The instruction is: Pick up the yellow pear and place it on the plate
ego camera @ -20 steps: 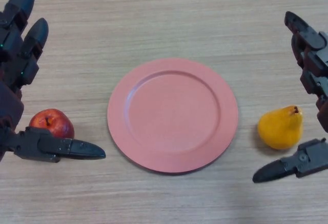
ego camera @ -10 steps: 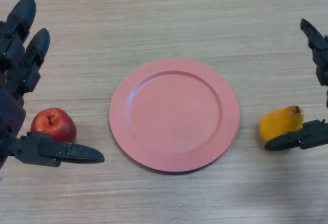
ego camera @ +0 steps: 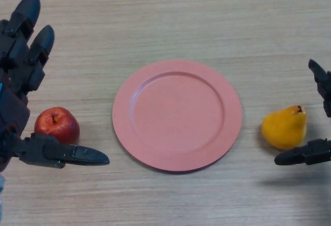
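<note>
Your yellow pear [ego camera: 284, 129] lies on the table [ego camera: 170, 19], right of the pink plate [ego camera: 177, 115]. Your right hand [ego camera: 310, 152] is beside it, fingers spread, not clamping. Your left hand [ego camera: 20, 71] hovers open by a red apple [ego camera: 57, 125].

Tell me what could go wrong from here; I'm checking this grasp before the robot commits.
The right hand is open at the view's right edge, only its thumb by the pear, so a closing grip may push the round fruit away rather than catch it. The pear lies close to the plate, so a nudge could roll it against the rim.
</note>
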Controlling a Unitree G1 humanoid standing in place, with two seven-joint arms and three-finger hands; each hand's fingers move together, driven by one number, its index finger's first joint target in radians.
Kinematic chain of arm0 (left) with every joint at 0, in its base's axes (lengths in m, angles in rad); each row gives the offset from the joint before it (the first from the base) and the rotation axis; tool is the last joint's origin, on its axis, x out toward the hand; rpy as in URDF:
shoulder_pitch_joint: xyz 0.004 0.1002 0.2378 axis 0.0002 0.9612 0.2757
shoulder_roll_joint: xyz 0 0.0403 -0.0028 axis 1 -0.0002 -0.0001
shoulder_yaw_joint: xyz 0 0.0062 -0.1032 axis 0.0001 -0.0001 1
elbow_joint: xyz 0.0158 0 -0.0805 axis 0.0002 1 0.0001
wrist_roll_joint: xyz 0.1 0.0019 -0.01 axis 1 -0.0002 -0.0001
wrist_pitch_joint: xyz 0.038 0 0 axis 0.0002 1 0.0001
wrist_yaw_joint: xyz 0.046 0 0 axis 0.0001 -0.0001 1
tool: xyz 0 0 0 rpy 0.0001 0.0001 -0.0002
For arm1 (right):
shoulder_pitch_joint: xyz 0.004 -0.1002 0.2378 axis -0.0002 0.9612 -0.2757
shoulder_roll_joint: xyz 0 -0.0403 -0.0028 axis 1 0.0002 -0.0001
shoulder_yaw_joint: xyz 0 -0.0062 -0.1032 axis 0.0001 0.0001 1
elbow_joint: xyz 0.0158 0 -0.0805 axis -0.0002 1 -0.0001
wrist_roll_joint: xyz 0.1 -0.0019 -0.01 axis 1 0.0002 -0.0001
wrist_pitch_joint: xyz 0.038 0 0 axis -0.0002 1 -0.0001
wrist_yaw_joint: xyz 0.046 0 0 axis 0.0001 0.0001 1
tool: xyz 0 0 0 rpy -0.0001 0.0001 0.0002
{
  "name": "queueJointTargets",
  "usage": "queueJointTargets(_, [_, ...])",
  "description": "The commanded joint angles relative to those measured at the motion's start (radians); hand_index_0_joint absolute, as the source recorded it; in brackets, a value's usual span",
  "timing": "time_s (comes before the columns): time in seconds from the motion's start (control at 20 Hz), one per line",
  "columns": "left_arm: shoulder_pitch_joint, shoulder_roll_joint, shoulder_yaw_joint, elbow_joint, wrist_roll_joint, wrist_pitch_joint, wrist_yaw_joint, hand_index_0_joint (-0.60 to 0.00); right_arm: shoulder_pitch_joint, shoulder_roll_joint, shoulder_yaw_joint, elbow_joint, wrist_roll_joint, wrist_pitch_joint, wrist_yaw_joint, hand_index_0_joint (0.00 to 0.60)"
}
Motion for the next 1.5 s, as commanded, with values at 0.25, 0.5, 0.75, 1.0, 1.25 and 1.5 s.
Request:
queueJointTargets(0.25, [-0.022, 0.025, 0.026, -0.032, 0.040, -0.158, 0.009, 0.000, -0.124, -0.034, 0.010, 0.119, -0.012, -0.211, -0.079, 0.200])
queueJointTargets(0.5, [-0.011, 0.026, 0.062, -0.046, 0.015, -0.156, 0.015, 0.000, -0.137, -0.026, 0.046, 0.182, -0.131, -0.206, -0.126, 0.600])
queueJointTargets(0.75, [-0.009, 0.028, 0.081, -0.057, 0.002, -0.131, 0.005, 0.000, -0.036, 0.038, 0.042, -0.199, 0.051, 0.083, -0.005, 0.600])
queueJointTargets(1.0, [-0.006, 0.025, 0.092, -0.069, -0.015, -0.115, 0.007, 0.000, 0.022, 0.132, 0.140, -0.626, 0.057, 0.352, -0.001, 0.600])
queueJointTargets(1.25, [-0.009, 0.030, 0.104, -0.076, -0.042, -0.105, 0.014, 0.000, -0.036, 0.168, 0.341, -0.629, 0.047, 0.341, -0.090, 0.600])
queueJointTargets(1.5, [0.012, 0.015, 0.094, -0.076, -0.026, -0.150, 0.002, 0.000, -0.161, 0.170, 0.499, -0.352, 0.102, 0.212, -0.252, 0.600])
